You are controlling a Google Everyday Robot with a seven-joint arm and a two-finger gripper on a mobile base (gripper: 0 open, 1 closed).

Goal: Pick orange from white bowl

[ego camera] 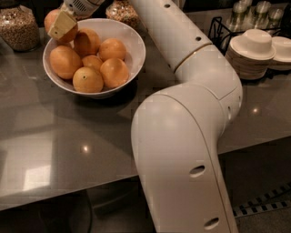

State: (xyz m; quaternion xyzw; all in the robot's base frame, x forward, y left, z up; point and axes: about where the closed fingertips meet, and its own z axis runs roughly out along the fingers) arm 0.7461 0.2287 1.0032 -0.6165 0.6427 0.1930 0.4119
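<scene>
The white bowl (132,42) stands at the back left of the grey counter (59,136) and holds several oranges. My gripper (57,25) is at the bowl's back left rim, shut on one orange (50,18), which sits above the others. One tan finger pad (62,25) lies across the front of that orange; the other finger is hidden behind it. The remaining oranges (91,63) lie packed together in the bowl below and to the right of the gripper.
A glass jar of grain (18,28) stands left of the bowl and another jar (120,11) behind it. Two stacks of small white upturned bowls and a wire rack with glasses (245,13) stand at the right. My arm (182,136) fills the foreground.
</scene>
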